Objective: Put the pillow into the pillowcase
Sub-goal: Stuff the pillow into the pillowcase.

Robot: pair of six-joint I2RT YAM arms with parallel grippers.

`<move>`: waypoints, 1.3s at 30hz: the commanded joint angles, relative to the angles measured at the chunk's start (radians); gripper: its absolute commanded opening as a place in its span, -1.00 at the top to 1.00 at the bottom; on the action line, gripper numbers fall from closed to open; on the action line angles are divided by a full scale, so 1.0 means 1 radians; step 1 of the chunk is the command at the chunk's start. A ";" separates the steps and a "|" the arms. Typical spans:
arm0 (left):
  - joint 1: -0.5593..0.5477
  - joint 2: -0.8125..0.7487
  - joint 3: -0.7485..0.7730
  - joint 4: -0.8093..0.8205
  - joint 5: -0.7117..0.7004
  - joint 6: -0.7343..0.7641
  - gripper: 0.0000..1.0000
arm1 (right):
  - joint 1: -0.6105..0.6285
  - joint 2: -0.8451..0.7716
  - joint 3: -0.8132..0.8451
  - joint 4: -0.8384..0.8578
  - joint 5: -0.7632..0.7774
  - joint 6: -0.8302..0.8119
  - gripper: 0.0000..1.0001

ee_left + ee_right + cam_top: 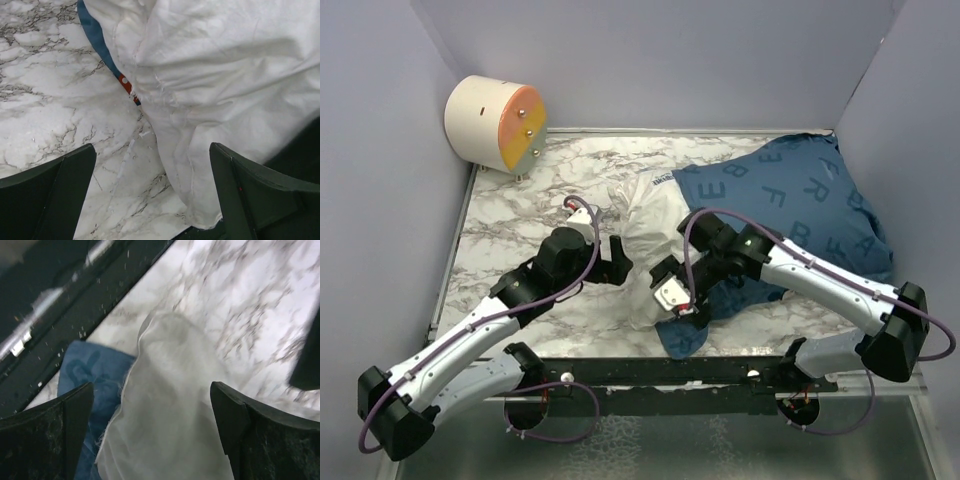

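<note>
The blue lettered pillowcase (810,200) lies bunched at the back right. The white pillow (645,225) sticks out of its left side toward the table's middle, its printed label at the top edge. My left gripper (617,260) is open at the pillow's left edge. In the left wrist view its jaws (152,200) stand wide apart over the pillow's lower corner (200,150), with a blue strip of pillowcase (95,40) beneath. My right gripper (672,298) is open over the pillow's near corner. In the right wrist view (152,435) white fabric (170,405) and a blue flap (90,370) lie between the jaws.
A cream cylinder with an orange face (495,125) stands at the back left corner. Marble tabletop (520,230) shows bare on the left. Grey walls enclose three sides. A black rail (650,372) runs along the near edge, close to the blue flap (685,338).
</note>
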 commanded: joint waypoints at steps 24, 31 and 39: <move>-0.005 -0.144 -0.456 0.684 0.193 -0.449 -0.98 | -0.368 -0.158 -0.075 0.545 -0.126 0.701 0.99; -0.076 0.089 -0.462 0.835 0.099 -0.525 -0.98 | -0.410 -0.179 -0.145 0.574 -0.111 0.719 0.99; -0.191 0.272 -0.485 0.903 -0.021 -0.694 -0.98 | -0.428 -0.168 -0.142 0.586 -0.113 0.729 0.99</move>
